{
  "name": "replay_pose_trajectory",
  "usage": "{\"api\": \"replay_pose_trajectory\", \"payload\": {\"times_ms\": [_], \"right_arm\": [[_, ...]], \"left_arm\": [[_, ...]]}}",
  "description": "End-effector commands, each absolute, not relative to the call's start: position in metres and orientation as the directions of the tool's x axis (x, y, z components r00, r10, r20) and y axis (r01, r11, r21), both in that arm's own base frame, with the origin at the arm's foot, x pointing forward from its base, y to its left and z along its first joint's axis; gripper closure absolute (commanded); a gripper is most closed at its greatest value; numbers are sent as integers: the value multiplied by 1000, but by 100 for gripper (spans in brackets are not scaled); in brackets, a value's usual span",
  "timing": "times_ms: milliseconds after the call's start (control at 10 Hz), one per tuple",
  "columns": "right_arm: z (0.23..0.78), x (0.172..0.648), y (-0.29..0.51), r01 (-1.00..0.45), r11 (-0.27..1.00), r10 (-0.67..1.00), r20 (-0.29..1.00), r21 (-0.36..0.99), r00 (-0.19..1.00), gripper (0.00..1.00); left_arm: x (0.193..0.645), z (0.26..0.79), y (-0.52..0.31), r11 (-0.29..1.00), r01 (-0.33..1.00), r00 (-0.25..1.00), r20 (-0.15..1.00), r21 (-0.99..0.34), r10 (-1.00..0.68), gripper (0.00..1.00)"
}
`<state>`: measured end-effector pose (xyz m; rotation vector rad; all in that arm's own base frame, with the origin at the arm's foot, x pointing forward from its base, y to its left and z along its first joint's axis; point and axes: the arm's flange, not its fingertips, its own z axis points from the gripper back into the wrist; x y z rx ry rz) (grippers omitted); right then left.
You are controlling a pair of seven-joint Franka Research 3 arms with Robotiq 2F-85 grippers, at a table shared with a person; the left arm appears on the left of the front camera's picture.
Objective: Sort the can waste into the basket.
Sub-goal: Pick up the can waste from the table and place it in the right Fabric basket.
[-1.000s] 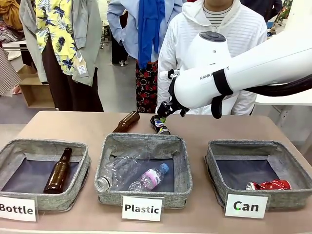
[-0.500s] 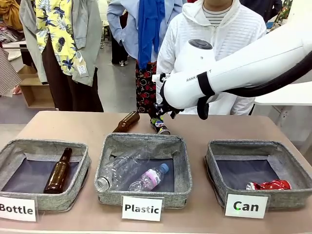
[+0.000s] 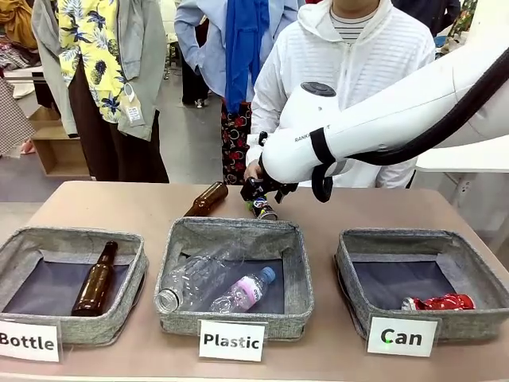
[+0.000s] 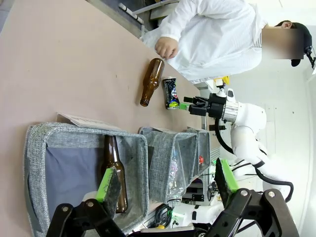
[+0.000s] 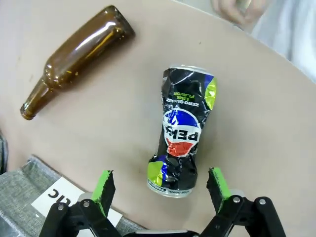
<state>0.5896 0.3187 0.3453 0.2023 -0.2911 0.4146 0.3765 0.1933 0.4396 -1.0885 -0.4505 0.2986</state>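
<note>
Black crumpled can [image 5: 181,143] | right gripper [image 5: 160,173] spread, flanking its base

Can [image 3: 263,208] beside bottle [image 3: 207,198], behind middle basket [image 3: 235,229]

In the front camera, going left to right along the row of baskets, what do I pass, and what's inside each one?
Bottle basket holding a brown bottle → Plastic basket holding clear bottles → Can basket holding a crushed red can.
</note>
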Motion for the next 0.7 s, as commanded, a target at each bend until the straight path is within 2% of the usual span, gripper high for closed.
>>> {"api": "replay_pose_trajectory", "payload": {"times_ms": [0, 200, 300, 500, 600], "right_arm": [[405, 558, 241, -410, 863, 303, 346, 296, 888, 0], [472, 474, 122, -351, 863, 197, 398, 362, 896, 0], [482, 442, 77, -303, 873, 152, 375, 383, 914, 0], [469, 404, 6, -246, 799, 64, 329, 549, 942, 0], [457, 382, -33, -276, 700, 47, 343, 658, 938, 0]], "left_arm": [[374, 442, 193, 442, -15, 873, 204, -897, 443, 0], [374, 442, 193, 442, -15, 873, 204, -897, 443, 0], [374, 442, 193, 442, -15, 873, 204, -897, 443, 0], [374, 442, 193, 442, -15, 873, 204, -897, 443, 0], [374, 442, 193, 442, -15, 873, 204, -897, 443, 0]]}}
